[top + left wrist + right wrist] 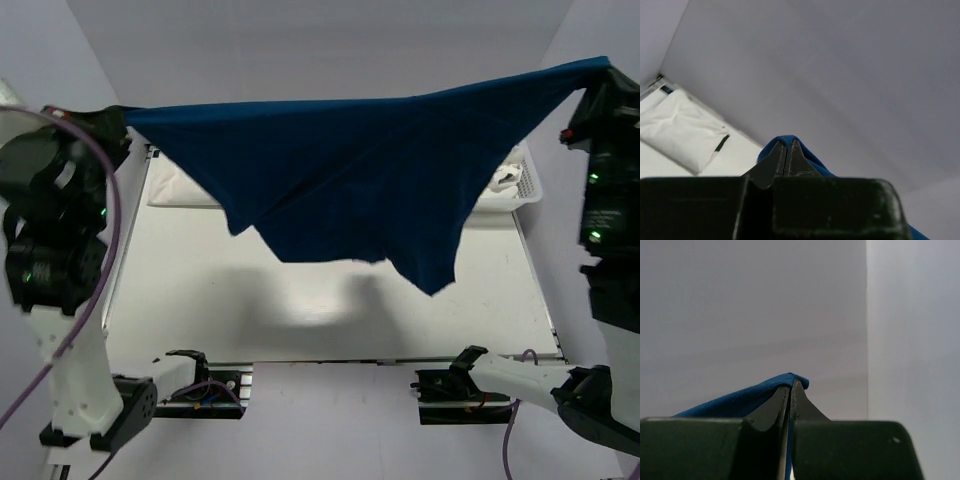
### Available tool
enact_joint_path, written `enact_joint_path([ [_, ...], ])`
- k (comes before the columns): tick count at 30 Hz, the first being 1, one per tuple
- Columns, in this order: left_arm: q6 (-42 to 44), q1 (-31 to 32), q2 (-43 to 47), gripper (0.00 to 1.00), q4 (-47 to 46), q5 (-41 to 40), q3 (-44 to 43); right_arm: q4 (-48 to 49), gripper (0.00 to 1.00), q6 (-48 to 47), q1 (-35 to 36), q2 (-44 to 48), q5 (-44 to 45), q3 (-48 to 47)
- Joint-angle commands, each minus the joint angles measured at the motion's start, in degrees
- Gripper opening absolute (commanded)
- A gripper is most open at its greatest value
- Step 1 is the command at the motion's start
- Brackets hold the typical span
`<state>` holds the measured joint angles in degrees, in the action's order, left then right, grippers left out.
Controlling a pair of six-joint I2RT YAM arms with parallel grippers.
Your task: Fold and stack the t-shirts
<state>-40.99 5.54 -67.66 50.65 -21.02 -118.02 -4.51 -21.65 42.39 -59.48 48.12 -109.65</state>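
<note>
As it hangs, the blue t-shirt (350, 170) runs left-right.

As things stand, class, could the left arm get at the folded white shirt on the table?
Probably not: the left gripper is shut on the blue shirt, stretched aloft with the right gripper.

Deep royal blue all over the shirt (350, 170), darker in its folds. White for the folded shirt (682, 130), with a short dark strip at one edge. White lattice on the basket (518, 182). Pale off-white table (300, 300). Black left hand (788, 146) and right hand (792, 386). Purple cable (115, 215).
</note>
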Motion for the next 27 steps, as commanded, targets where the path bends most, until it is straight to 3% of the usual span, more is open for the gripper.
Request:
enact_joint_path([
  [1,4.69,-1.06,6.48,0.00,-2.57,2.19,-2.48,-6.62,0.00,-0.86,-0.47,3.67,-8.71,-5.49],
  [10,4.69,-1.06,5.44,0.00,-3.10,9.33,-8.81,-8.41,0.00,-0.84,-0.64,6.13,-11.82,-5.14],
  [13,4.69,-1.06,3.94,0.00,-3.63,9.94,-6.01,-2.80,0.00,-5.75,-0.21,5.61,-5.19,1.32],
  [14,4.69,-1.06,3.24,0.00,-4.33,9.94,-5.39,5.57,0.00,-7.16,-0.29,5.35,-3.31,2.84],
  [16,4.69,-0.54,-0.97,0.00,-4.34,9.94,-5.38,10.99,0.00,-15.05,-0.38,2.11,2.29,8.27],
  [19,5.30,-0.53,-9.03,0.00,-4.34,10.47,-7.92,26.61,0.00,-25.24,-0.90,-4.82,6.18,11.72],
  [22,6.62,-1.15,-17.12,0.00,-5.38,11.96,-10.56,34.55,0.00,-31.26,-2.13,-13.27,6.11,10.52],
  [25,6.63,-1.15,-22.94,0.00,-7.40,12.58,-13.55,34.14,0.00,-29.60,-6.25,-21.80,3.93,6.39],
  [26,6.63,-1.15,-24.87,0.00,-8.54,12.58,-14.69,33.78,0.00,-29.07,-8.18,-23.90,3.65,0.72],
  [27,6.63,-1.15,-28.37,0.00,-9.86,12.58,-16.79,30.91,0.00,-26.89,-10.81,-31.23,2.52,-2.56],
])
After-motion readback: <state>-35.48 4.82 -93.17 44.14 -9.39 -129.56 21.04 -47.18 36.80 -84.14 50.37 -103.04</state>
